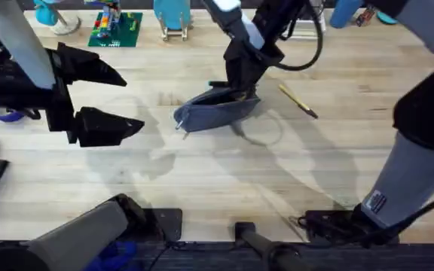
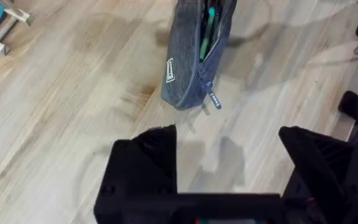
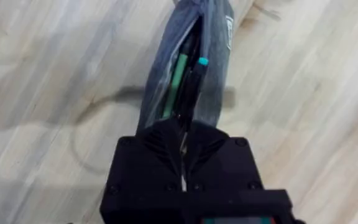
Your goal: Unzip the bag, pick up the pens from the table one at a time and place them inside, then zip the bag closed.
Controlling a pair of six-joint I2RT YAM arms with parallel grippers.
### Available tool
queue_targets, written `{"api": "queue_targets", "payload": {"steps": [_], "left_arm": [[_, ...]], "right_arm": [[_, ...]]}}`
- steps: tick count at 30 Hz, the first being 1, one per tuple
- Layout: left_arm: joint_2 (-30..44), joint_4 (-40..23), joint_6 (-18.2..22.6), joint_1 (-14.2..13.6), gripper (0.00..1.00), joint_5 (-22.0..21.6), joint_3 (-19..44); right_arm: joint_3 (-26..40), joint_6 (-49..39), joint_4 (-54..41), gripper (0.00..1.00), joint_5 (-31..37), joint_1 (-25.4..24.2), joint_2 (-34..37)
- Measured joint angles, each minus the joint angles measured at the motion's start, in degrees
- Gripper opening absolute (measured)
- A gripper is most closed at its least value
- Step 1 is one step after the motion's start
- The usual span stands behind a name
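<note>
Bag contents, green pen via wrist views.

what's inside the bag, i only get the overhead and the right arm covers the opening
observer: The right wrist view looks into the open bag; a green pen lies inside.
operator: where did the zipper pull end up
observer: The left wrist view shows the zipper pull hanging at the bag's end nearest the left arm, with the slit open beyond it.
operator: right gripper open or shut
observer: The right gripper is shut, its tips at the bag's mouth.
</note>
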Motion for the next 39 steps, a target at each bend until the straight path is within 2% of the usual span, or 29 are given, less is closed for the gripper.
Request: {"api": "queue_targets", "payload": {"steps": [25, 27, 28, 33, 35, 39], "left_arm": [[0.0, 0.0, 0.01, 0.0, 0.996, 0.0, 0.0], [0.0, 0.0, 0.02, -0.02, 0.996, 0.0, 0.0], [0.0, 0.0, 0.01, -0.01, 0.997, 0.0, 0.0], [0.0, 0.0, 0.02, -0.02, 0.995, 0.0, 0.0], [-0.01, 0.0, 0.0, 0.0, 0.995, 0.0, 0.0], [-0.01, 0.0, 0.02, 0.0, 0.995, 0.0, 0.0]], "right_arm": [[-0.11, -0.14, 2.47, 0.042, -0.21, 3.09, 8.56], [-0.11, -0.12, 2.49, 0.124, -0.23, 3.1, 8.56], [-0.11, -0.06, 2.52, 0.22, -0.21, 3.1, 8.56], [-0.11, 0.04, 2.45, 0.931, -0.12, 3.1, 8.56], [-0.11, 0.1, 2.43, 0.991, -0.03, 3.1, 8.56], [-0.11, 0.1, 2.43, 0.996, 0.0, 3.1, 8.56]]}}
